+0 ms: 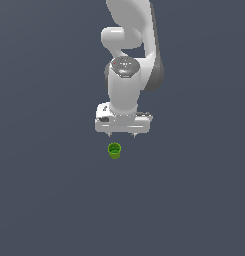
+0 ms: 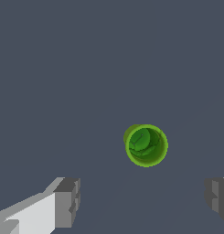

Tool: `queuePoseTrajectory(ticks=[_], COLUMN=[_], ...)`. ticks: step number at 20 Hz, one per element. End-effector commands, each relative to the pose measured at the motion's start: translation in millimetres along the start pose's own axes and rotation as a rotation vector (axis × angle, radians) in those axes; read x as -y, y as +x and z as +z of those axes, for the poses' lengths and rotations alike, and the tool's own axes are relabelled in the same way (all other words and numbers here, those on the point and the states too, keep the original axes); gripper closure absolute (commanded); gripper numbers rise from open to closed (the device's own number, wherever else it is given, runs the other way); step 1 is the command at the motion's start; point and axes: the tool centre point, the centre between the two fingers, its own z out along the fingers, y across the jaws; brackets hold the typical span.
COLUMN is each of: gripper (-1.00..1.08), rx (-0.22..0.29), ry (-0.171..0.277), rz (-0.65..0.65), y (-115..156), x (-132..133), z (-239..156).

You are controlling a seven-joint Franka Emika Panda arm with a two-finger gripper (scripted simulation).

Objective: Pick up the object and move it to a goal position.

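You are looking at a bright green cup (image 1: 114, 150), darker green showing inside its rim. Above it, the arm (image 1: 128, 65) is showing glossy white, its gripper (image 1: 123, 135) white with grey fingers (image 2: 67, 202). The floor (image 1: 44, 190) is showing plain slate grey.

One green cup (image 1: 114, 150) counted, just below centre of exterior view. One white robot arm (image 1: 126, 75) counted, upper centre. One gripper (image 1: 122, 136) counted, carrying two fingers (image 2: 67, 201), set wide apart. No second cup seen.
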Motion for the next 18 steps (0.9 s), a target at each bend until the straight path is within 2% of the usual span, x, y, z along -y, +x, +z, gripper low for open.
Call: queuePoseTrajectory(ticks=[1, 11, 18], gripper=[-0.92, -0.92, -0.92], rx=[0.0, -0.014, -0.014], ry=[0.0, 0.024, 0.022], rz=[0.0, 0.047, 0.025], y=[0, 6, 6], x=[0, -4, -5], z=[0, -16, -13])
